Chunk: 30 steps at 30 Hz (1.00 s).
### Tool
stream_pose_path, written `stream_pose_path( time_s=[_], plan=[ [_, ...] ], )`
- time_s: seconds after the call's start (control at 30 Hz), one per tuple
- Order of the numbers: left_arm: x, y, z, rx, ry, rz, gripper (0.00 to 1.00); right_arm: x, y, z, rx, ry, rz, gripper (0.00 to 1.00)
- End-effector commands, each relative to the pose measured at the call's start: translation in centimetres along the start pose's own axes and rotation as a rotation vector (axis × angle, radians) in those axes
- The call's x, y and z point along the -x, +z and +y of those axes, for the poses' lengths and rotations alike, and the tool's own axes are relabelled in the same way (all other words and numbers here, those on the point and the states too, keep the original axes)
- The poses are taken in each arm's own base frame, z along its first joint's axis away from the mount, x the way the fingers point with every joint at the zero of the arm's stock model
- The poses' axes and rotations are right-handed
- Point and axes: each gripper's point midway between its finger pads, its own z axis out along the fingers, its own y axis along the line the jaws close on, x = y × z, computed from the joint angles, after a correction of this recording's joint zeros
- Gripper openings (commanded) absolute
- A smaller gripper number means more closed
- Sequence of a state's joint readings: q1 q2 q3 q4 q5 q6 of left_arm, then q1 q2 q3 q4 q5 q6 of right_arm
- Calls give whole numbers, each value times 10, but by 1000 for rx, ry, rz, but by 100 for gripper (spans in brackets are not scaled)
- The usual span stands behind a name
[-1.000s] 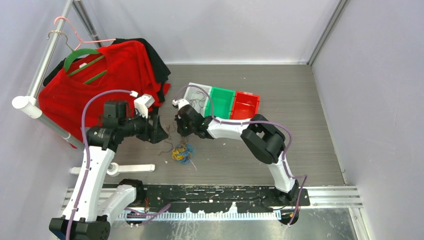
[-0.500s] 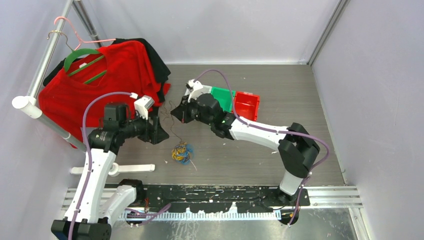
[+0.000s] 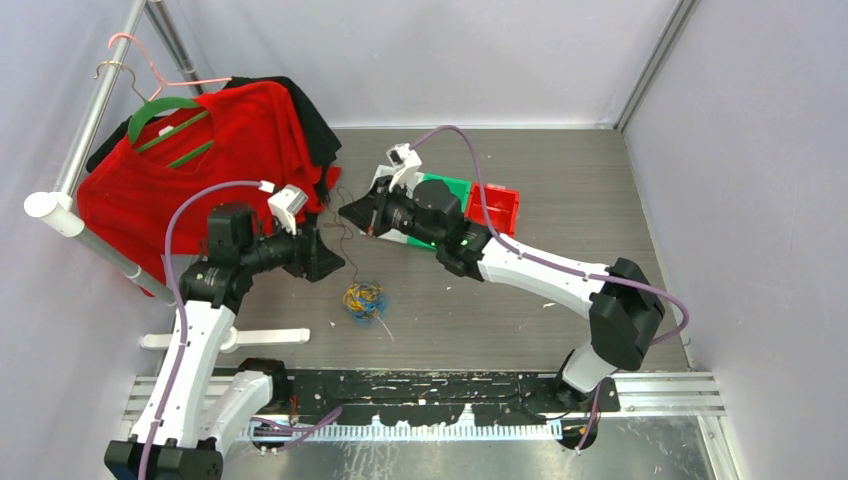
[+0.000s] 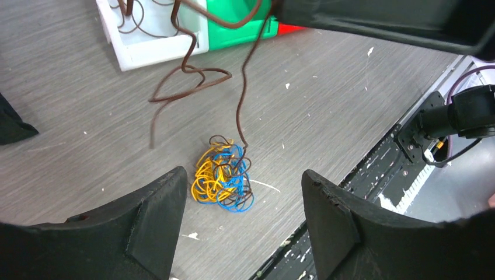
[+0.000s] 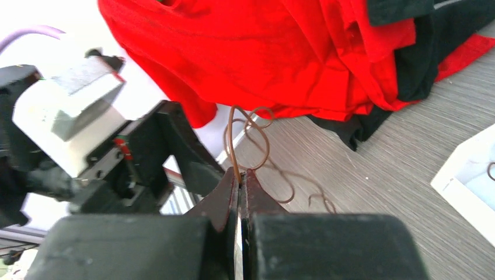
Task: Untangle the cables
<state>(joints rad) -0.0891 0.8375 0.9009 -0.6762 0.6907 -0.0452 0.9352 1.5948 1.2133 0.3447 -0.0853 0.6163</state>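
Brown cable (image 4: 240,87) hangs pinched in the right gripper (image 5: 240,175), its lower end caught in the yellow-blue knot (image 4: 225,181) on the table (image 4: 350,87). Left gripper (image 4: 244,179) hovers spread above it; brown strands (image 4: 137,17) lie in the white bin (image 4: 146,56), but most untangling seems left.

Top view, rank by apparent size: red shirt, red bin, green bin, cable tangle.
1. red shirt
2. red bin and green bin: they look alike, and both are partly hidden by the right arm, so I won't rank them.
3. cable tangle

Tangled cables (image 3: 364,300) on table (image 3: 600,230), bins (image 3: 497,205) behind.
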Motion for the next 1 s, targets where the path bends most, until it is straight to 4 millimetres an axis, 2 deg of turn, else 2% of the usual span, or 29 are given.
stream_pose_path(
  time_s=[0.0,0.07,0.2,0.4,0.47,0.67,0.7,0.73,0.87,0.9,0.97],
  plan=[
    [35,0,-6,-36,90,-136,71,52,-18,58,155,54,-123,1],
    [38,1,-9,-58,94,-141,72,55,-21,65,180,70,-122,1],
    [49,3,-1,-22,105,-170,70,57,-23,79,220,88,-120,1],
    [47,8,-1,-49,112,-148,57,57,-27,97,274,100,-114,1],
    [45,9,0,-54,109,-141,48,58,-29,103,288,101,-115,1],
    [48,6,-11,-104,111,-147,6,55,-35,111,317,95,-105,1],
    [50,4,-14,-110,117,-153,1,54,-36,110,317,96,-101,1],
    [52,1,-18,-119,125,-159,0,52,-38,110,318,95,-97,2],
    [62,-14,-44,-206,139,-184,0,36,-47,101,314,57,-65,24],
    [66,-18,-51,-224,138,-199,0,32,-50,99,317,40,-58,39],
    [70,-24,-59,-242,152,-222,0,23,-59,95,321,1,-43,58]
  ],
)
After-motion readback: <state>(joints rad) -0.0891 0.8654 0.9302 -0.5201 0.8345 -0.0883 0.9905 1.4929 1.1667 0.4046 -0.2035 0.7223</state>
